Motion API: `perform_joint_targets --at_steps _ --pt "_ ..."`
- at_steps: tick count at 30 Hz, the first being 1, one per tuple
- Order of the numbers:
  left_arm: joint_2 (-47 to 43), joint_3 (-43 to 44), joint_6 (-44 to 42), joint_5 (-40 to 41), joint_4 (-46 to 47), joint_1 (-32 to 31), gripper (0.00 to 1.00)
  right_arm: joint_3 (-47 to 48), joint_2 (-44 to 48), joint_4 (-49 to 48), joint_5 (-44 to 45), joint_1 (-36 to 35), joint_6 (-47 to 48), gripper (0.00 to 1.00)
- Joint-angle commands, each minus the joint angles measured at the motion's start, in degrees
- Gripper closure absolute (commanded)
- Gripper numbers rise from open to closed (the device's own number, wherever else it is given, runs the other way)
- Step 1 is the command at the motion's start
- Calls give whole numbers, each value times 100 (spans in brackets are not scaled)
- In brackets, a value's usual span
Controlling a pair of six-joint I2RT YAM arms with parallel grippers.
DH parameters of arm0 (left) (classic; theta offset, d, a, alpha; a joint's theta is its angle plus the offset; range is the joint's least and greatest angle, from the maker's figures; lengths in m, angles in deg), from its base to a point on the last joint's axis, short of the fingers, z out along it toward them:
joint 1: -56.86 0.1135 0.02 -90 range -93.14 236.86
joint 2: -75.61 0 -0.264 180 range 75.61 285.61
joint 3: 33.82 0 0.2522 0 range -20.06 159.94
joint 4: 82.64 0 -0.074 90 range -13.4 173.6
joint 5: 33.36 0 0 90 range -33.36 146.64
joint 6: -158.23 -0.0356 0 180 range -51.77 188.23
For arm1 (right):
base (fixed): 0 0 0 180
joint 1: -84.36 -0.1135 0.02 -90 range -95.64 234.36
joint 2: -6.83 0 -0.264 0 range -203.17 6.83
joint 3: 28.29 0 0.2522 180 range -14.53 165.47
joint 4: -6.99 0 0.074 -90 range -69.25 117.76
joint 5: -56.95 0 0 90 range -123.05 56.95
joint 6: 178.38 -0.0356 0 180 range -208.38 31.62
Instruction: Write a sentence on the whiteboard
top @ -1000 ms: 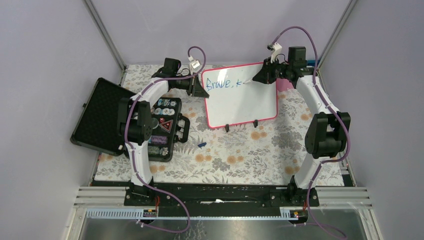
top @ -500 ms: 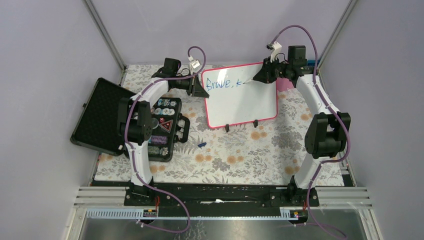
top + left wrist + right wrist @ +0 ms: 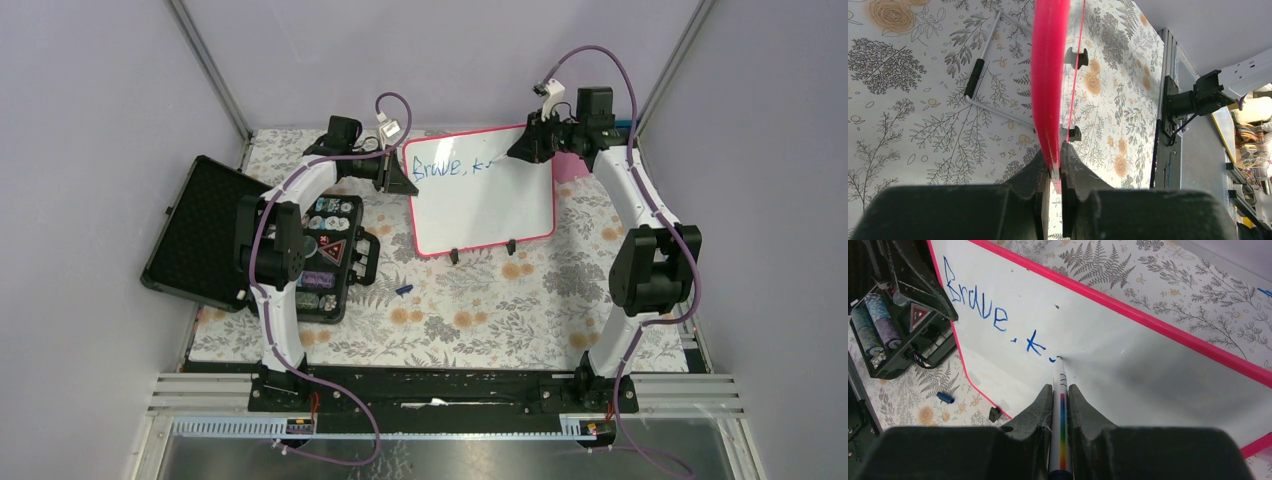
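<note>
The whiteboard (image 3: 485,200) with a red-pink frame stands tilted on two black feet at the back middle. Blue lettering (image 3: 445,168) on it reads "Brave, k" plus a short new stroke; it also shows in the right wrist view (image 3: 993,310). My left gripper (image 3: 400,178) is shut on the board's left edge, seen edge-on in the left wrist view (image 3: 1050,75), jaws clamped on the frame (image 3: 1055,167). My right gripper (image 3: 528,150) is shut on a white marker (image 3: 1060,405) with a rainbow stripe, its tip touching the board just right of the "k".
An open black case (image 3: 260,240) with small round items lies at the left. A blue marker cap (image 3: 404,290) lies on the floral cloth (image 3: 480,310) in front of the board. A pink object (image 3: 568,170) sits behind the board's right edge. The board's wire stand (image 3: 988,75) rests behind it.
My right gripper has moved a little to the right along the top line with the marker. A short stroke now follows the "k". The left arm and the board have not moved.
</note>
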Motion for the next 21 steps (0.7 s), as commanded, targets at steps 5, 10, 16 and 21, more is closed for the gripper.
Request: perform_joint_targets --at_steps 5,10,16,21 --pt "-83 43 -283 101 153 -49 100 323 -149 -128 156 -76 76 100" --pt "-55 63 -274 91 150 -52 100 309 -186 -92 173 -188 119 100" --pt "-82 33 -291 111 150 -51 100 241 -195 -84 197 -248 148 100" --pt "-75 38 -285 107 150 -51 100 109 -144 -88 217 -247 186 100"
